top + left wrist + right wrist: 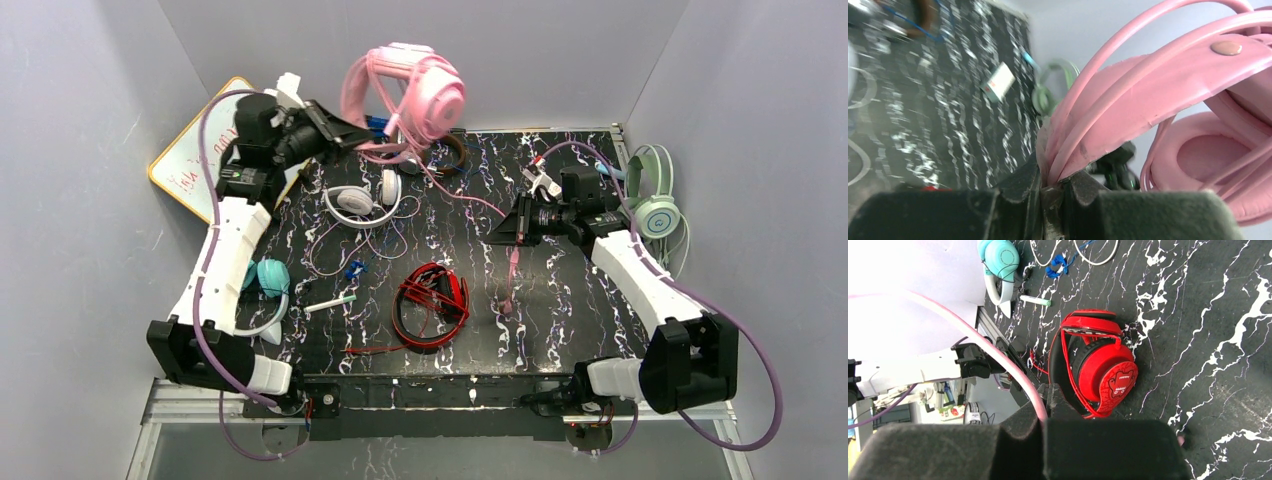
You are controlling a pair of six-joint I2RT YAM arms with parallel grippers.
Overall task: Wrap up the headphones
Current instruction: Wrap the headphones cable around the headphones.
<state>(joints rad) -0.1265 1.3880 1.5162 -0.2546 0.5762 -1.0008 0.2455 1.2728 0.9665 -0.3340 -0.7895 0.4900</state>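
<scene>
My left gripper (352, 133) is shut on the headband of the pink headphones (425, 92), holding them up above the far edge of the table; in the left wrist view the pink band (1168, 85) rises from between my fingers (1020, 192). The pink cord (470, 200) runs from them across to my right gripper (505, 232), which is shut on it; the cord (998, 360) enters the shut jaws in the right wrist view. Its tail (510, 280) hangs down to the table.
Red headphones (432, 300) lie at the front middle, white ones (362, 203) at the back left, teal ones (268, 282) by the left arm, mint green ones (655, 195) off the right edge. A whiteboard (185, 160) leans at the back left. A small white box (999, 81) lies at the far right.
</scene>
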